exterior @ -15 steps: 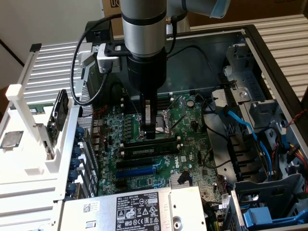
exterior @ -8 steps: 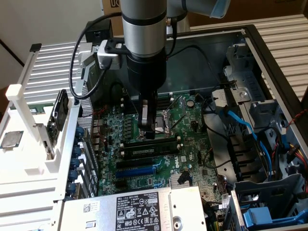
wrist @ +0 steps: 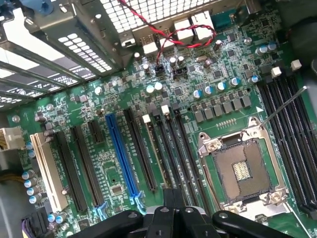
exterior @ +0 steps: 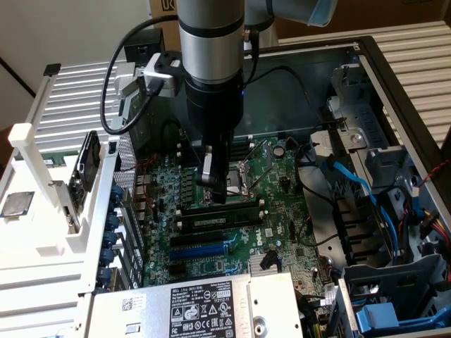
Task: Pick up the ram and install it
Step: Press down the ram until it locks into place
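Note:
The ram (exterior: 215, 220) is a dark stick with a pale label. It stands along a memory slot on the green motherboard (exterior: 282, 211), just in front of the CPU socket (exterior: 239, 179). My gripper (exterior: 211, 198) hangs from the arm right above the board, between the socket and the ram, a little behind the stick. In the wrist view my gripper (wrist: 170, 194) is shut, its black fingers pressed together with nothing between them, over the row of memory slots (wrist: 173, 148).
A blue expansion slot (exterior: 204, 250) (wrist: 121, 153) lies beside the memory slots. The power supply (exterior: 197, 306) sits at the case's front, and blue cables (exterior: 359, 186) and drive cages on the exterior view's right. A white rack (exterior: 42, 211) stands to the left. Red wires (wrist: 168, 34) loop over the board.

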`<action>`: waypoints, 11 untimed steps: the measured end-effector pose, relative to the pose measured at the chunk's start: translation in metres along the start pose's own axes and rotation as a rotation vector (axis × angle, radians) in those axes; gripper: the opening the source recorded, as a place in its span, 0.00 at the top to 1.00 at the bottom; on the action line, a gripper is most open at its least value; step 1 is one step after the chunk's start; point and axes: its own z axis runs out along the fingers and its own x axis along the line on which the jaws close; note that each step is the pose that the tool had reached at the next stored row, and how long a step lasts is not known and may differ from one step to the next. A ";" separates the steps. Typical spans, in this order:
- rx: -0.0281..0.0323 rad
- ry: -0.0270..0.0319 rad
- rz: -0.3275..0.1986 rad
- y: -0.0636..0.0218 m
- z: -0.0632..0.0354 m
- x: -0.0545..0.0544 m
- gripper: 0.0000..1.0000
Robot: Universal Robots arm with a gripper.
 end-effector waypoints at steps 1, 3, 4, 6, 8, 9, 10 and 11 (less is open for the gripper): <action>-0.0008 -0.0002 0.016 0.0000 0.0000 0.000 0.90; -0.0023 -0.0006 0.046 0.0000 0.0000 0.000 0.90; -0.0032 -0.0008 0.063 0.0000 0.0000 0.000 0.90; -0.0046 -0.0012 0.093 0.0000 0.0000 0.000 0.90; -0.0061 -0.0015 0.122 0.0000 0.0000 0.000 0.90; -0.0069 -0.0017 0.138 0.0000 0.0000 0.000 0.90; -0.0077 -0.0020 0.153 0.0000 0.0000 0.000 0.90; -0.0084 -0.0021 0.168 0.0000 0.0000 0.000 0.90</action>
